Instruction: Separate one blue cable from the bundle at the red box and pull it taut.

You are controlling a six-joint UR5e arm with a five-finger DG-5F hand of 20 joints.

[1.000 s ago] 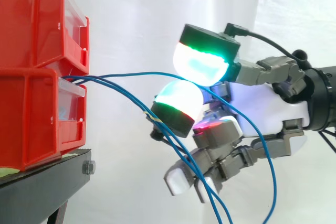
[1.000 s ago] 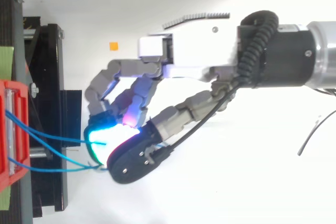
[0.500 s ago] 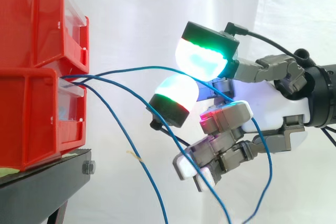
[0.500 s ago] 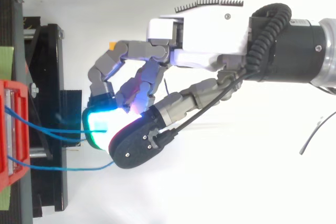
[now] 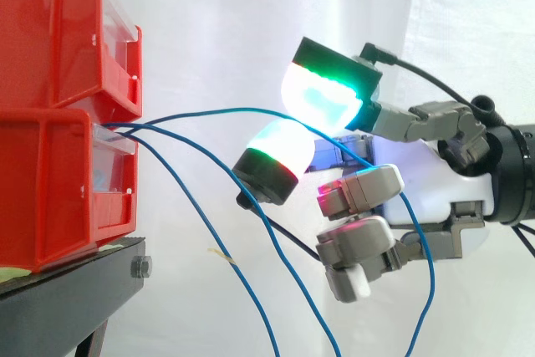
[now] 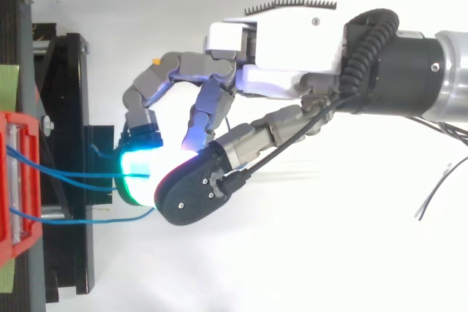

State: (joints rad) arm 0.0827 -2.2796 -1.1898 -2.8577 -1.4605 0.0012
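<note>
Where it leaves the box (image 5: pixel 50 190), the cable (image 5: pixel 217 109) arcs gently rightward, roughly level, to the hand (image 5: pixel 435 181), which sits well clear of the box on the side away from it. It passes between two glowing pads (image 5: pixel 322 102), one above and one below, which look pressed together on it in a pinch. Past them it drops in a slack loop beside the palm. Two other cables (image 5: pixel 219 257) sag from the same slot, apart from the held one and hanging under the hand. The remaining fingers curl in beneath the palm. The arm reaches in level, with the hand's fingers pointing at the box. The cable's bow suggests it is not yet taut, so the pull should run straight back from the box above the stand (image 5: pixel 75 290).
</note>
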